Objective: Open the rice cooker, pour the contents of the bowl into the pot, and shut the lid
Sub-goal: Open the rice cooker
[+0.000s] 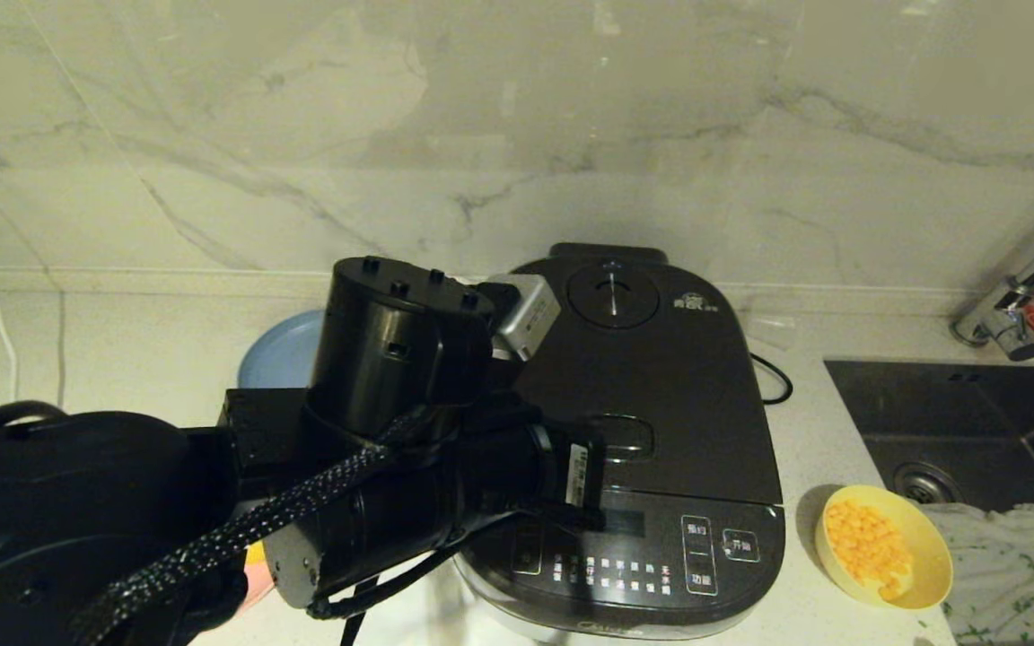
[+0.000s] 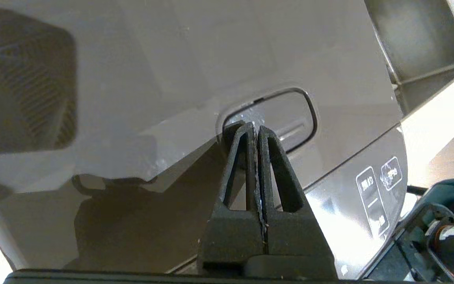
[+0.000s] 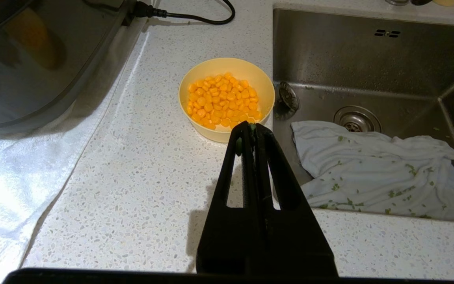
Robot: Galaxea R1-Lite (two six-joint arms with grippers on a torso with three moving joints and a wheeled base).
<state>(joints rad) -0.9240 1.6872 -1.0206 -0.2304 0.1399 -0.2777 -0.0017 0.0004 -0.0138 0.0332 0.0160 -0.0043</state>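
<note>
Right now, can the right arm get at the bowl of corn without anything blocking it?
Probably yes. The right gripper, fingers shut, hovers just short of the bowl, with only bare counter between them. The rice cooker stands off to one side and the sink to the other. It would have to open first.

Right tool point(image 3: 253, 127) hovers above speckled tabletop point(image 3: 132, 189), fingers pressed together, tips just short of bowl point(image 3: 195, 79). Bowl holds contents point(image 3: 221, 100), sits on tabletop just beside sink point(image 3: 369, 59) edge. White cloth point(image 3: 380, 169) with green specks lies in sink near drain. Rice cooker point(image 3: 34, 59) stands on white towel point(image 3: 10, 185); black cord point(image 3: 195, 17) runs along tabletop's far edge.
</note>
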